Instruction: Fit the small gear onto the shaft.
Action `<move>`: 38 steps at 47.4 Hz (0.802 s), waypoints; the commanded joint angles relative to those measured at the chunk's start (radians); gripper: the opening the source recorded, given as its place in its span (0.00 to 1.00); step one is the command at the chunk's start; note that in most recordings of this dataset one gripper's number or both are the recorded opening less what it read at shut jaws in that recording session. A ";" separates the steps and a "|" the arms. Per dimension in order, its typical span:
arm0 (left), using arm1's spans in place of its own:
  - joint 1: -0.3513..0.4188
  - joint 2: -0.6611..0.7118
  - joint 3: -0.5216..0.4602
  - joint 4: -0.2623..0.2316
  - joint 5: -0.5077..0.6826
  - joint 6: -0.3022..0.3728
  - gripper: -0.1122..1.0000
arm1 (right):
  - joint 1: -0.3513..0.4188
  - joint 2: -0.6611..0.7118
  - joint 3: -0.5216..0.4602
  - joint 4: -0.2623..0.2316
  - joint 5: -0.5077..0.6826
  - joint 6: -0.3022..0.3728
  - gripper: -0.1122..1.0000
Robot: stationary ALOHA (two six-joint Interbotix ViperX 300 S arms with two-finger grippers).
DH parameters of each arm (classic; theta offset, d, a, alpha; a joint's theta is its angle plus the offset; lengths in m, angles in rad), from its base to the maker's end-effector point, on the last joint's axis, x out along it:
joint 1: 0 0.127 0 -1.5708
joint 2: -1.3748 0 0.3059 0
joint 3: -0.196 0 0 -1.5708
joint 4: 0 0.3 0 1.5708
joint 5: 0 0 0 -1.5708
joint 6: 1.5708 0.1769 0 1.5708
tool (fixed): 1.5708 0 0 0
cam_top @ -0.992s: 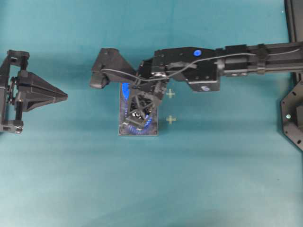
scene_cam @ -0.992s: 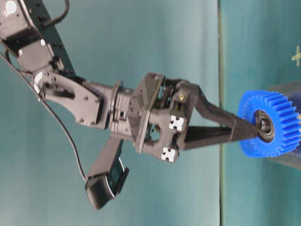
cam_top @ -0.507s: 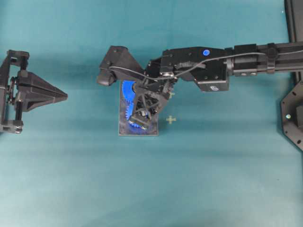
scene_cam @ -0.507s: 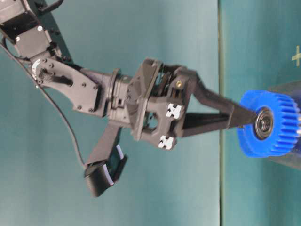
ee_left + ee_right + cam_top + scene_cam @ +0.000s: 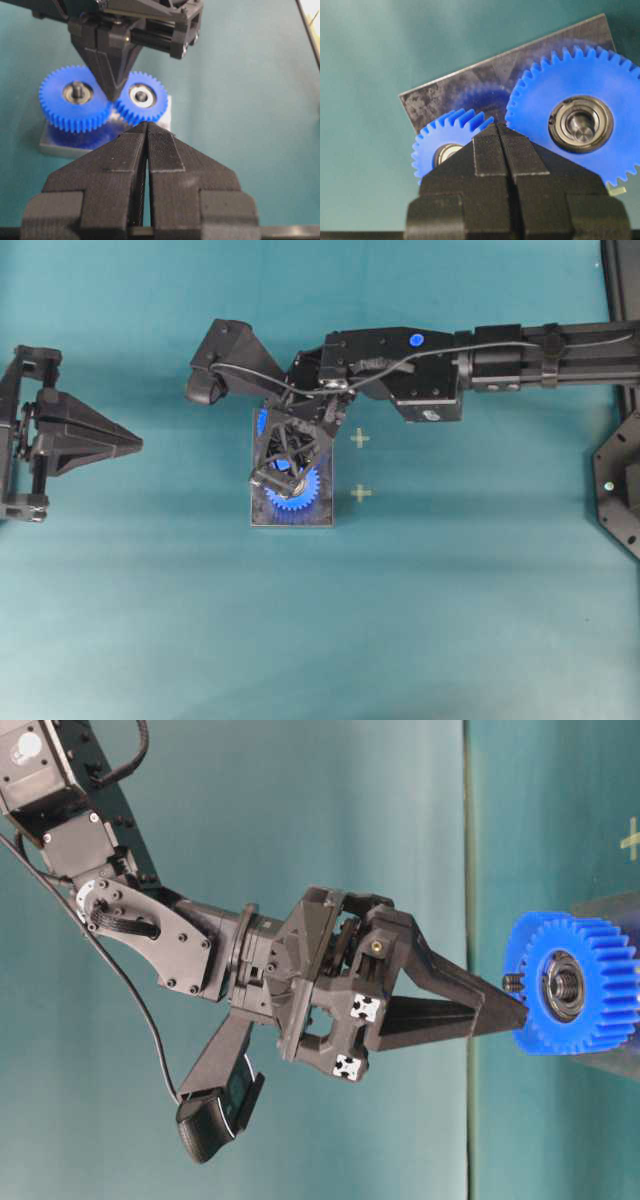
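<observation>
We see the right gripper [image 5: 114, 95] with its jaws pressed together and gripping nothing, its tip poised at the toothed edge of the small gear [image 5: 142, 96] where that gear meets the larger gear [image 5: 76, 96]. The small gear sits at about 3 o'clock from the larger one in the left wrist view, both on the dark plate [image 5: 451, 97]; the shaft's end shows inside the bearing hub, but we cannot tell how fully the gear is seated. We judge the step in hand to be pressing the gear home: we would keep the closed tip on the blue face rather than the hub, push straight along the shaft, and let the teeth mesh without forcing. The left gripper [image 5: 147, 131] is likewise closed and empty, well apart.
</observation>
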 commanded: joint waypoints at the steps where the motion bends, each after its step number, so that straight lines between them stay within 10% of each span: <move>1: 0.000 0.002 -0.009 0.002 -0.009 -0.002 0.10 | 0.002 -0.028 0.008 0.000 0.014 0.008 0.08; 38: 0.000 0.000 -0.005 0.003 -0.011 -0.002 0.10 | 0.081 -0.232 0.155 -0.051 -0.043 0.170 0.08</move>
